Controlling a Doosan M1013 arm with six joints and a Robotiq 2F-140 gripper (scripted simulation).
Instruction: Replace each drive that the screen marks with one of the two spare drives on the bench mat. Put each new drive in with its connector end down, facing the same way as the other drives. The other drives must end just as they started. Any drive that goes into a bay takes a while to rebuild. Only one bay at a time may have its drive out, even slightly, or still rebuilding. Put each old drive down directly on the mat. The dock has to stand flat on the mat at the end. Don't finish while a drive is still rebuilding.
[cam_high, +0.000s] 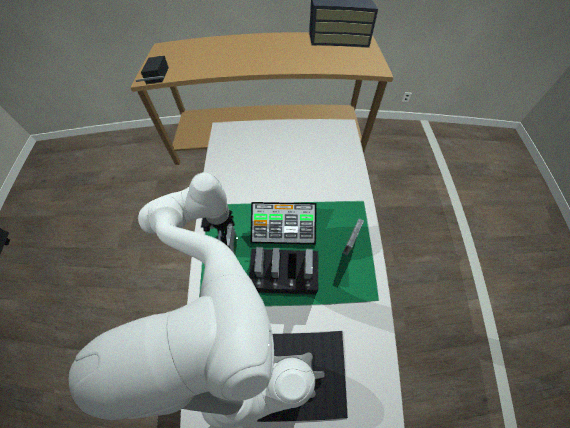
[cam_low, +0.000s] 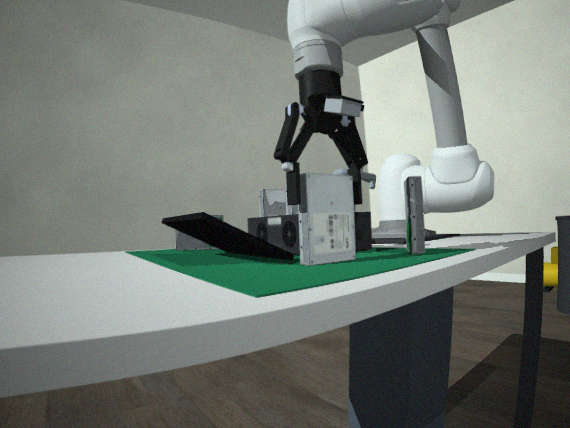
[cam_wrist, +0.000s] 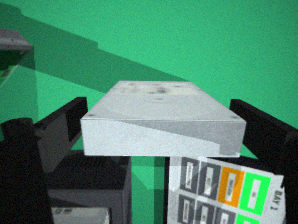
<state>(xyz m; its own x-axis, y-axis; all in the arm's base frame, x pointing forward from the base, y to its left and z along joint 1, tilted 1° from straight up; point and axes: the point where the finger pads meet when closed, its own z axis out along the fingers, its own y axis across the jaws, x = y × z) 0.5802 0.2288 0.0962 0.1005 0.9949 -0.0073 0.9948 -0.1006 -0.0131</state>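
Observation:
My gripper (cam_low: 326, 196) (cam_wrist: 158, 112) is open, with its fingers on either side of a grey drive (cam_low: 334, 235) (cam_wrist: 160, 137) that stands upright on the green mat (cam_high: 345, 210) (cam_low: 250, 285). The dock (cam_high: 287, 288) (cam_wrist: 90, 176) stands on the mat. Its first, second and fourth bays from the left hold drives; the third is empty. The screen (cam_high: 283, 240) (cam_wrist: 206, 197) shows green and orange cells under bay 1, green under bays 2 and 4, and a white cell under bay 3. A second drive (cam_high: 354, 237) stands on the mat right of the dock. A third drive (cam_low: 415, 215) stands nearer the arm base.
The screen's black tilted back (cam_low: 220, 234) is close to the gripped-around drive in the exterior view. The arm hides the mat's left part in the top view. A dark base pad (cam_high: 330, 400) lies under the arm's foot. A wooden bench (cam_high: 240, 55) stands against the wall.

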